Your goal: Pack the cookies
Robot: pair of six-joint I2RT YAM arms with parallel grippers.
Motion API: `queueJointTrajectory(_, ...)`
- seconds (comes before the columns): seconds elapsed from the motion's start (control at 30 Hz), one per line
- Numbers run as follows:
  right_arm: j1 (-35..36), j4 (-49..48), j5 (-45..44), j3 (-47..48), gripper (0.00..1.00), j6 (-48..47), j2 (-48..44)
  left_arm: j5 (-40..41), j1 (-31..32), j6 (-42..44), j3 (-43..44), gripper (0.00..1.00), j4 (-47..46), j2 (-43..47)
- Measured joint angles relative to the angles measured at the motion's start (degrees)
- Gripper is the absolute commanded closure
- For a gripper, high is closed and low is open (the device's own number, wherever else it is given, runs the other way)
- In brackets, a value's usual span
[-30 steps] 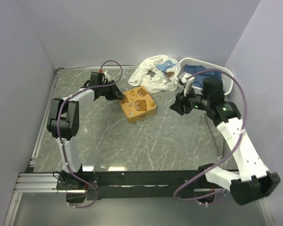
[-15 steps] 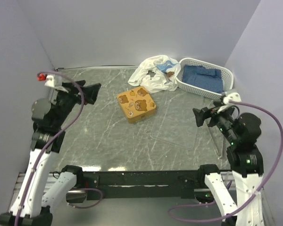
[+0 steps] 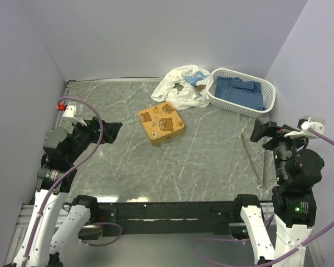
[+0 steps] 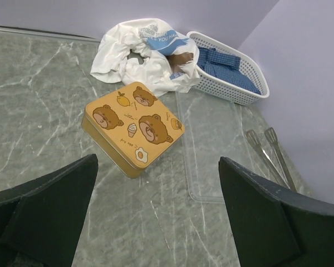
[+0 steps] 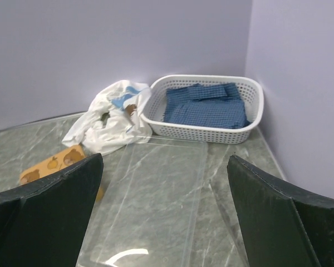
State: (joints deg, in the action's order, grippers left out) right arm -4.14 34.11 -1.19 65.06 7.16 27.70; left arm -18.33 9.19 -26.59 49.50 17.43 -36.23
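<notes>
No cookies show in any view. A square golden tin [image 3: 161, 123] with bear pictures on its shut lid lies mid-table, also seen in the left wrist view [image 4: 132, 125] and at the left edge of the right wrist view [image 5: 53, 164]. My left gripper [image 3: 112, 132] hangs open and empty at the table's left, well short of the tin; the left wrist view shows its jaws spread wide [image 4: 158, 159]. My right gripper [image 3: 261, 129] is open and empty at the right side, above a clear tray [image 5: 150, 194], jaws wide apart [image 5: 165, 157].
A crumpled white plastic bag [image 3: 182, 86] lies at the back, next to a white basket [image 3: 234, 71] holding blue cloth [image 3: 239, 90]. The clear flat tray [image 3: 211, 147] lies right of the tin. Metal tongs [image 3: 255, 158] rest by the right wall.
Both arms have pulled back from around the tin toward the near side edges. Both grippers have opened wide. The tin has not moved.
</notes>
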Motion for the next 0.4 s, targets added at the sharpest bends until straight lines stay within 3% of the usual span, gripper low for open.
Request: queueJointTrajectory(0.4,-0.04,-0.37,-4.02,-0.09,0.0,-1.7,-0.09,0.22,0.0,1.97,0.0,0.04,2.91,1.66)
